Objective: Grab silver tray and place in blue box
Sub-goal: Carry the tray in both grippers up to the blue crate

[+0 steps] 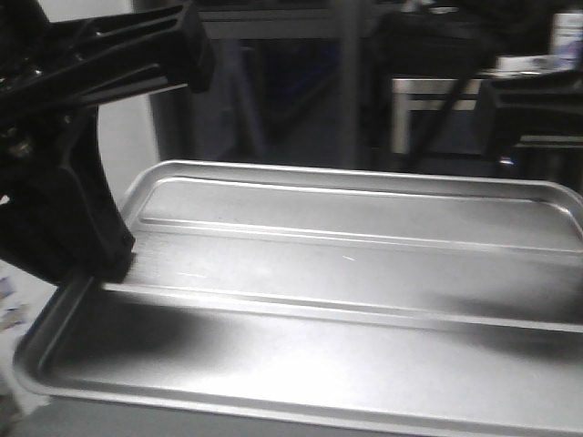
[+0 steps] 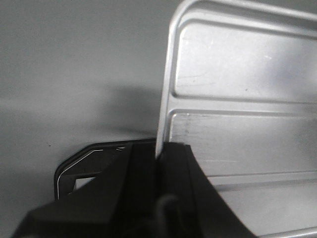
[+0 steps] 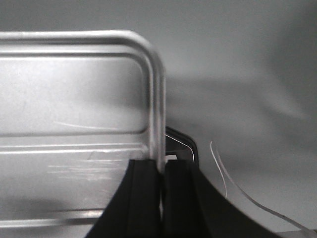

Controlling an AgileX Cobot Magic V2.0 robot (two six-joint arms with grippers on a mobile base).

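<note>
In the front-facing view the silver tray (image 1: 346,273) fills most of the frame, its long sides running left to right, with the raised rim, rounded corners and two long ribs across the recessed centre all plain to see. The black left gripper (image 1: 117,264) comes in from the upper left and meets the tray at its left end, near the middle of that short side. Beyond the tray's far rim stands dark shelving (image 1: 301,82). A dark blurred mass (image 1: 537,114) sits above the tray's right end, the black right gripper. The left wrist view shows the tray's left rim rising upright through the frame, pinched between the two black fingers (image 2: 141,171), one on the outer side of the rim and one on the inner panel, so the left gripper is clamped on the silver tray. A plain grey surface (image 2: 74,74) lies to the left of the rim, with a soft shadow on it just beside the tray. The right wrist view mirrors this. The tray's right rim and rounded far corner run up the frame, and the fingers (image 3: 143,181) of the right gripper (image 3: 162,166) close on that rim from both sides. To the right lies the same grey surface, crossed by a thin pale curved strand (image 3: 223,171).
</note>
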